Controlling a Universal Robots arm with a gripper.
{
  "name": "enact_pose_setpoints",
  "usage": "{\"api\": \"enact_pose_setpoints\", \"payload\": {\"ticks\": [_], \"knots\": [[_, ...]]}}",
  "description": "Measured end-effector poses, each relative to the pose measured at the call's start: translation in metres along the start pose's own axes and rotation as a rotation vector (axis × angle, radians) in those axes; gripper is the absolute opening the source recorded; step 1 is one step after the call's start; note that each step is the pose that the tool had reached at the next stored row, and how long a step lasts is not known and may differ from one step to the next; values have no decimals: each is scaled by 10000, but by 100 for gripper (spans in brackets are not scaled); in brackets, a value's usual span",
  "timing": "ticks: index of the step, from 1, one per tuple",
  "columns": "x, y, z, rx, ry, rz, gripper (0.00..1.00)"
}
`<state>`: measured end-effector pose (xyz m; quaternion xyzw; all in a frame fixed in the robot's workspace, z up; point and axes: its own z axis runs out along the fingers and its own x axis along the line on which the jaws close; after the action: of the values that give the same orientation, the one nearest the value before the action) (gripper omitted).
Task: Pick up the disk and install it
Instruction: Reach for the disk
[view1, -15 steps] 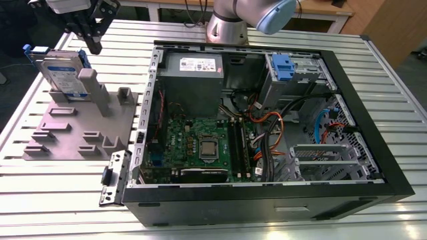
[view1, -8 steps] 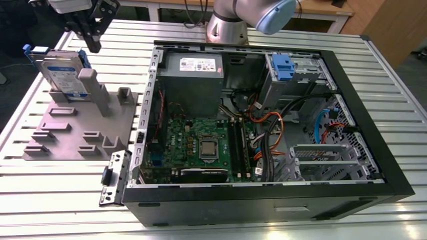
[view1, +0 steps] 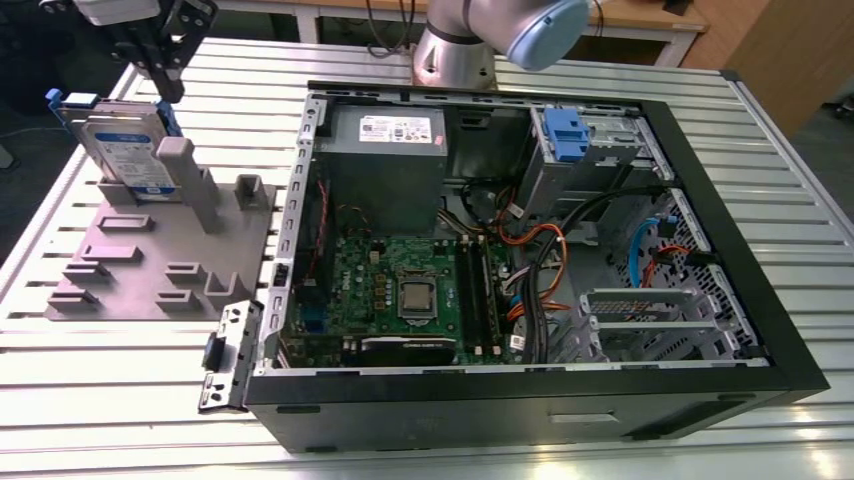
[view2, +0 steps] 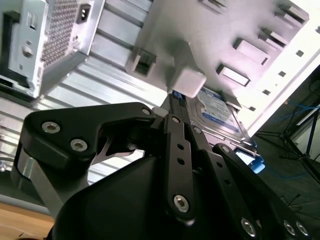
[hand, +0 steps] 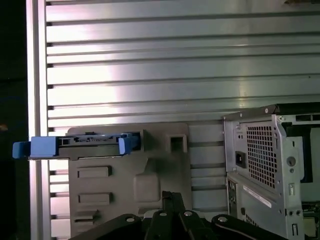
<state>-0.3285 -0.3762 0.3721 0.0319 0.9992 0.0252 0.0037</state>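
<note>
The disk (view1: 130, 140) stands on edge in a slot at the far end of a grey fixture plate (view1: 147, 260), at the exterior view's left. It is silver-grey with a white and blue label and blue side rails. My gripper (view1: 166, 92) hangs just above and behind the disk's top edge, fingers shut with nothing between them. In the first wrist view the disk (hand: 80, 145) shows edge-on with its blue rails, some way off from the gripper (hand: 172, 196). In the second wrist view the disk (view2: 220, 112) lies just past the fingertips (view2: 173, 107).
An open black computer case (view1: 747, 250) lies on the slatted metal table (view1: 107, 400), to the exterior view's right of the fixture. Inside it are a grey power supply (view1: 384, 150), a motherboard (view1: 400, 290), cables, and a blue latch on a metal cage (view1: 567, 140). The arm's base (view1: 454, 50) stands behind the case.
</note>
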Motion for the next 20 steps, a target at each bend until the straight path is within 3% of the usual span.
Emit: {"api": "enact_pose_setpoints", "payload": {"ticks": [7, 20], "knots": [[316, 88, 77, 16, -3, 1, 11], [353, 87, 80, 16, -2, 1, 11]]}}
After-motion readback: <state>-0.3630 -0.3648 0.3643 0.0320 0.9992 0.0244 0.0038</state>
